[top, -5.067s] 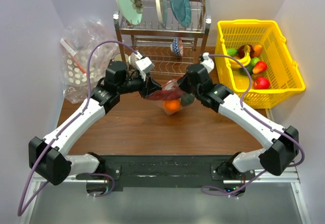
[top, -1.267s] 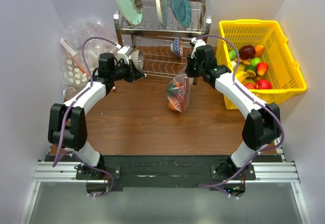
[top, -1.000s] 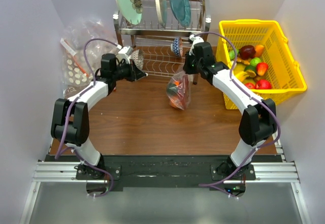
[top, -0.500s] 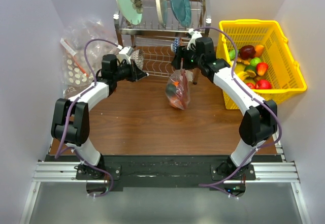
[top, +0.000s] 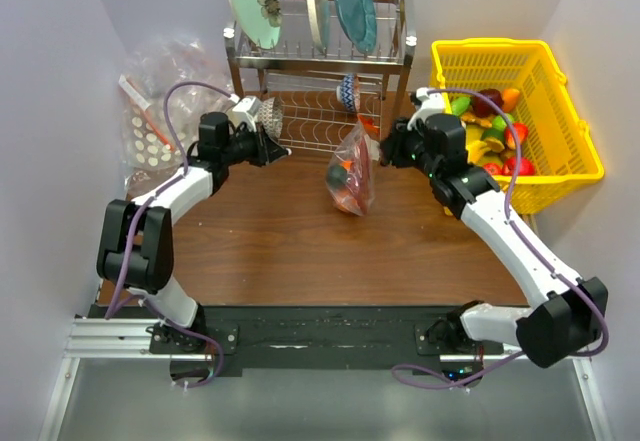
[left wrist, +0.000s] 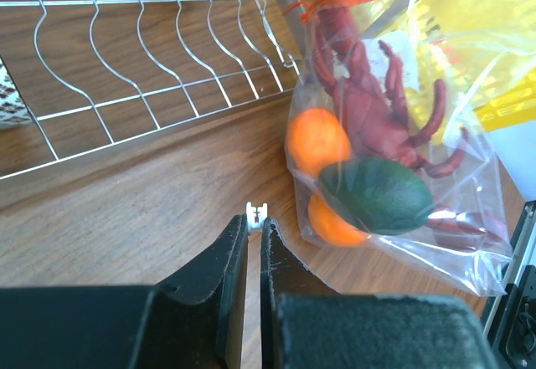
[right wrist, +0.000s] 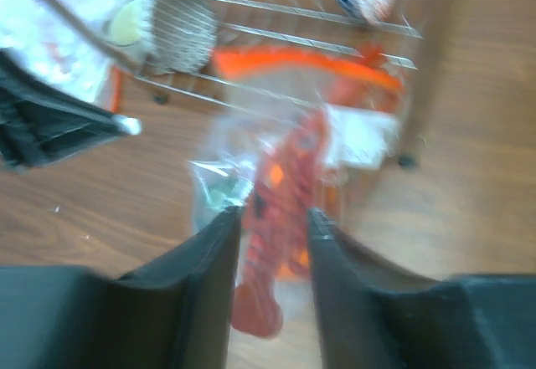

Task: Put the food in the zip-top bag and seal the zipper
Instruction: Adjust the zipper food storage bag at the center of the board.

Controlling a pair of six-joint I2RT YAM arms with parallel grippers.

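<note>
Left wrist, bag (left wrist: 473, 248) holding lobster (left wrist: 366, 108), orange (left wrist: 317, 140), green fruit (left wrist: 375, 195)

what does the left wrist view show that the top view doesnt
Only the left wrist view: a close look at the left gripper's fingers, nearly touching with nothing between them, and the food in the bag told apart clearly: the lobster, the orange and the green fruit. Only the top view: the plates and the heap of bags. Both: the filled bag on the table, the wire rack and the yellow basket.
</note>
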